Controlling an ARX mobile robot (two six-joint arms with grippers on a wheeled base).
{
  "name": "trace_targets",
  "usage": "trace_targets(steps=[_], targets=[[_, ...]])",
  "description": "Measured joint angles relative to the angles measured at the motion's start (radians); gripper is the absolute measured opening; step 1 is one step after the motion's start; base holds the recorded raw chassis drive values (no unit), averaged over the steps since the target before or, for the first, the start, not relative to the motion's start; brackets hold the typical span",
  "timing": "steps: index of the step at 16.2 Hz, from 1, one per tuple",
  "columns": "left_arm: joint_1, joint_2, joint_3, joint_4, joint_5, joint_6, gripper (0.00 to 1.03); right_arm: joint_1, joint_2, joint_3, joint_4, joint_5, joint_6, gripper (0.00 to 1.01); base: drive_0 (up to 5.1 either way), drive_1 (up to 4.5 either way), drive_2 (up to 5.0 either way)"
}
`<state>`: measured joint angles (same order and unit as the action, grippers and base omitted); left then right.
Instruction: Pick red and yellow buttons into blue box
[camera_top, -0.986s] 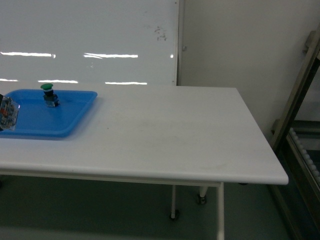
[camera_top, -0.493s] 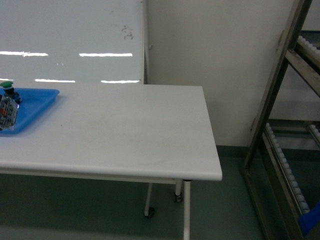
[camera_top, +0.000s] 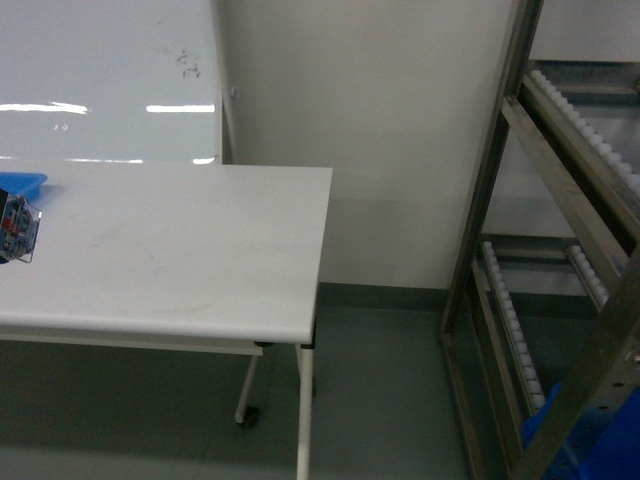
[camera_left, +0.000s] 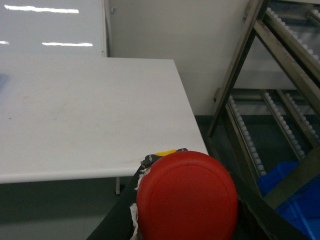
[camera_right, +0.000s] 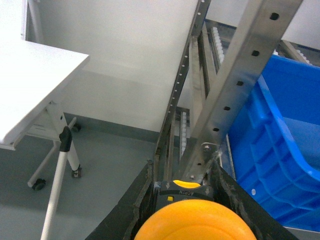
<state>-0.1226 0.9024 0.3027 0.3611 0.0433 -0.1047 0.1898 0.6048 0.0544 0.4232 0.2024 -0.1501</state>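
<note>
Nearest in the right wrist view, the right tool (camera_right: 187, 197) is closed on the yellow button (camera_right: 192, 220), its cap filling the bottom edge between the two dark fingers. Nearest in the left wrist view, the left tool (camera_left: 182, 165) likewise grips the red button (camera_left: 186, 196), though its fingers are mostly hidden behind the big red cap.

Beyond the yellow button, to the right and farther off, stands the blue box (camera_right: 280, 145) on the metal rack (camera_right: 240, 75), with a perforated upright crossing between tool and box. From the left tool the box (camera_left: 287, 192) shows only as a blue corner low at the right, behind a rack bar. In the head view it is a blue patch (camera_top: 580, 440) at the bottom right, well apart from the table (camera_top: 180, 260) on the left.

So the box lies to the right of both tools, and the right arm looks nearer; I judge it should drop first, clearing the upright.
</note>
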Motion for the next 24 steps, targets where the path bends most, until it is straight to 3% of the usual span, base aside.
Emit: trace_targets(steps=[24], targets=[[0.0, -0.001, 0.0, 0.001, -0.002, 0.0, 0.32, 0.0, 0.0, 0.0, 0.0, 0.0, 0.0, 0.31, 5.0, -2.36, -2.4]])
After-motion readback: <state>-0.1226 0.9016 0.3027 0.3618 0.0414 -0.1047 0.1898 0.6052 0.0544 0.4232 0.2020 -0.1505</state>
